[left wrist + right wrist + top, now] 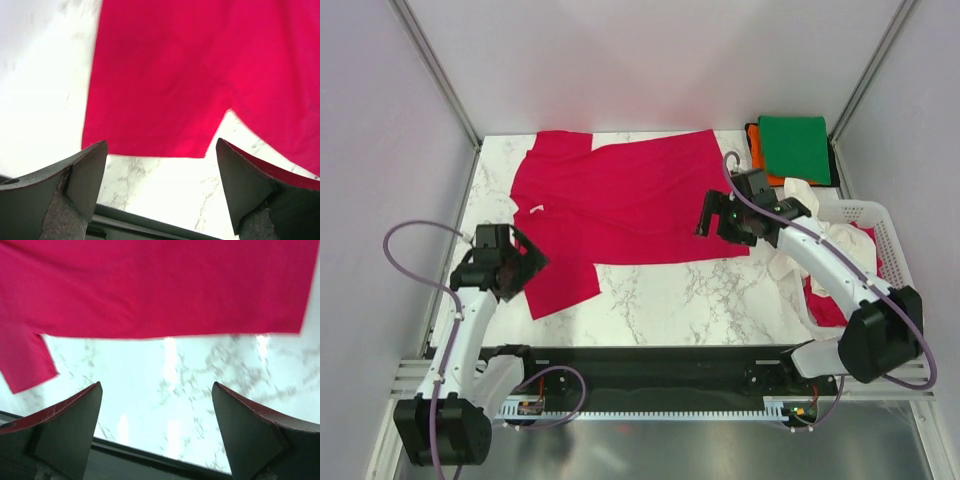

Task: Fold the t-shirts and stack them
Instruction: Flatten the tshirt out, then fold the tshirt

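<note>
A large crimson-red t-shirt (pixel 620 205) lies spread flat on the marble table, its near sleeve (pixel 560 285) at the front left. It also shows in the left wrist view (pixel 175 85) and the right wrist view (pixel 160 290). My left gripper (pixel 527 263) is open and empty above the near sleeve's left edge. My right gripper (pixel 712 220) is open and empty above the shirt's right hem. A folded green shirt (pixel 794 148) lies on a folded orange shirt (pixel 757 152) at the back right. A white shirt (pixel 820 240) and another red shirt (pixel 830 305) lie in the basket.
A white slotted plastic basket (pixel 885 225) stands at the right edge, under my right arm. Bare marble (pixel 690 300) lies in front of the spread shirt. The black front rail (pixel 650 360) runs along the table's near edge.
</note>
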`<action>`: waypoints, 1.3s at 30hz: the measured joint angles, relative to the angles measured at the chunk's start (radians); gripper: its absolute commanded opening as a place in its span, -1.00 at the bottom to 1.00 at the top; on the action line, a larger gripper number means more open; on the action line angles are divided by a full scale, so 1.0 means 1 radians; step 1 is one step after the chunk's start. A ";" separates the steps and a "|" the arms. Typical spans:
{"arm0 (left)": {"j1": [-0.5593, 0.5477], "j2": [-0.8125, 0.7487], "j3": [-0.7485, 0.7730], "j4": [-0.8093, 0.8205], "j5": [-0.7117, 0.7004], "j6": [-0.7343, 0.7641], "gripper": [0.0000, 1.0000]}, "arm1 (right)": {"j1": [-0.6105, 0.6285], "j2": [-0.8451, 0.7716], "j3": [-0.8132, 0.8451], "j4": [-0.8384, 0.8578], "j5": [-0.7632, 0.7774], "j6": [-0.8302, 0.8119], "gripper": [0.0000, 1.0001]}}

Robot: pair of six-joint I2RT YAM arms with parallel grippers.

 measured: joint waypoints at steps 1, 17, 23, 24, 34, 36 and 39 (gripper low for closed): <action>0.014 -0.029 -0.050 -0.005 0.010 -0.024 0.86 | -0.003 -0.034 -0.048 0.000 0.002 0.012 0.96; 0.058 0.005 -0.290 0.000 -0.065 -0.275 0.65 | -0.029 -0.214 -0.225 -0.057 0.024 0.073 0.96; 0.058 0.041 -0.333 0.040 -0.082 -0.288 0.45 | -0.119 -0.208 -0.262 -0.051 0.031 0.060 0.96; 0.058 0.043 -0.333 0.042 -0.085 -0.288 0.32 | -0.135 -0.204 -0.268 -0.049 0.034 0.055 0.96; 0.060 0.066 -0.354 0.166 -0.078 -0.276 -0.96 | -0.222 -0.148 -0.343 -0.018 0.057 0.015 0.90; 0.060 0.063 -0.352 0.171 -0.076 -0.270 -0.96 | -0.231 -0.121 -0.348 -0.010 0.065 0.008 0.83; 0.060 0.040 -0.328 0.160 -0.075 -0.254 -0.96 | -0.238 -0.079 -0.348 0.011 0.074 -0.002 0.75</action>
